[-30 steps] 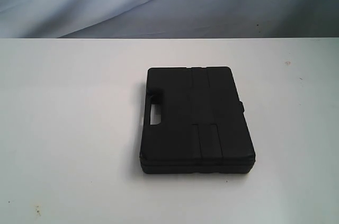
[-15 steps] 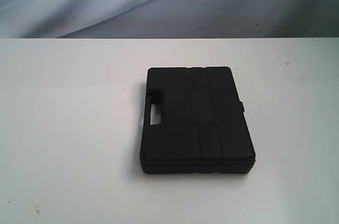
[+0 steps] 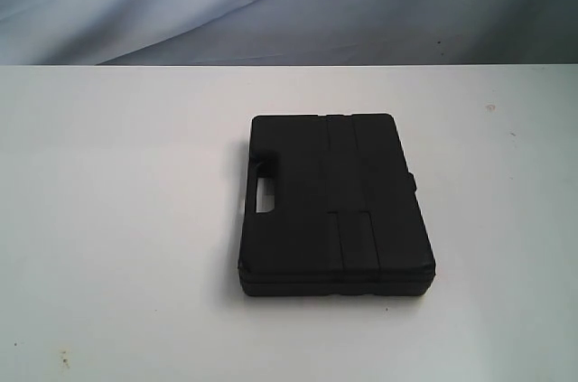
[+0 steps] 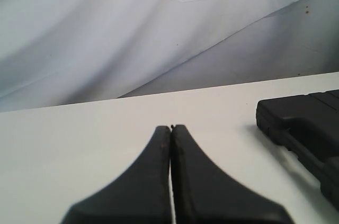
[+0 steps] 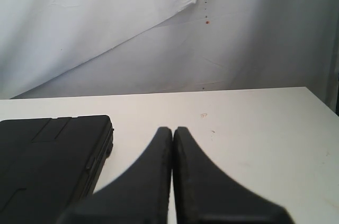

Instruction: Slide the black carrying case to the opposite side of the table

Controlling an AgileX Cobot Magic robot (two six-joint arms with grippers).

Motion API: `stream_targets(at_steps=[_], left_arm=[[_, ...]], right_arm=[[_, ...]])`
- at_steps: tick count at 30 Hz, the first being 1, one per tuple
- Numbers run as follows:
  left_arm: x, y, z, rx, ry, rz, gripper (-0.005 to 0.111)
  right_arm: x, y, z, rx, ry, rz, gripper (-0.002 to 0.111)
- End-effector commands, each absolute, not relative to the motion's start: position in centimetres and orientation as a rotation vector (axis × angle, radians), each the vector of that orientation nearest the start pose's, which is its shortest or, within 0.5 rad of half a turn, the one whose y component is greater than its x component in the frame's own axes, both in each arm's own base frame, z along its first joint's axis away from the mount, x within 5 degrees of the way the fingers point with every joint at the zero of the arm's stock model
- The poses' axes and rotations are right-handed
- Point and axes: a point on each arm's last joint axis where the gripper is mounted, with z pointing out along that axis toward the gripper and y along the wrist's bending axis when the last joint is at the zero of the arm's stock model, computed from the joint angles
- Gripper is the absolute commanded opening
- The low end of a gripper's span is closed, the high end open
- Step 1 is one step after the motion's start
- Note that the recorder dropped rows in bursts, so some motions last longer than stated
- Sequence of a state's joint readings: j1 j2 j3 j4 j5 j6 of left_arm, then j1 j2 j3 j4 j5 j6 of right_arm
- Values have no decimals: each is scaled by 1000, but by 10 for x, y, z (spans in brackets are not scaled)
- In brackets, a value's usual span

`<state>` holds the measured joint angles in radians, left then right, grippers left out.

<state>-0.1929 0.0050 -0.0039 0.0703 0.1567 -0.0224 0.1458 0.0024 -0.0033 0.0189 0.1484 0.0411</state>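
The black case point(image 3: 334, 203) lies flat on the white table point(image 3: 126, 219), a little right of the middle, with its handle slot point(image 3: 265, 194) in the left edge. No arm shows in the exterior view. In the left wrist view my left gripper point(image 4: 171, 127) is shut with nothing between its fingers, and a corner of the case point(image 4: 304, 126) sits apart from it, off to one side. My right gripper point(image 5: 172, 129) is also shut and empty, with the case point(image 5: 47, 160) lying beside it, not touching.
A wrinkled pale cloth backdrop point(image 3: 271, 3) hangs behind the table's far edge point(image 3: 289, 66). Tiny dark specks point(image 3: 63, 359) mark the tabletop near the front left, and a faint mark point(image 3: 490, 107) sits at the right.
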Motion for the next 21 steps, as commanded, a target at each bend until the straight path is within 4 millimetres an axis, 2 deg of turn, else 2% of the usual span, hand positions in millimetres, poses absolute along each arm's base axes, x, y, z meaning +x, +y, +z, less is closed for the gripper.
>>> stream_targets(at_steps=[1,7,10,21], left_arm=[[55,-11,204,138,1586,-161,0],[55,-12,206,2,1575,-321,0],[55,-12,206,-18,1568,-343,0],[44,-9,261,-40,1383,-384,0]], right_arm=[[56,8,201,-69,1621,153,0],[56,8,201,-71,1621,152,0],[56,8,201,-71,1621,152,0],[56,8,201,-71,1621,152,0]])
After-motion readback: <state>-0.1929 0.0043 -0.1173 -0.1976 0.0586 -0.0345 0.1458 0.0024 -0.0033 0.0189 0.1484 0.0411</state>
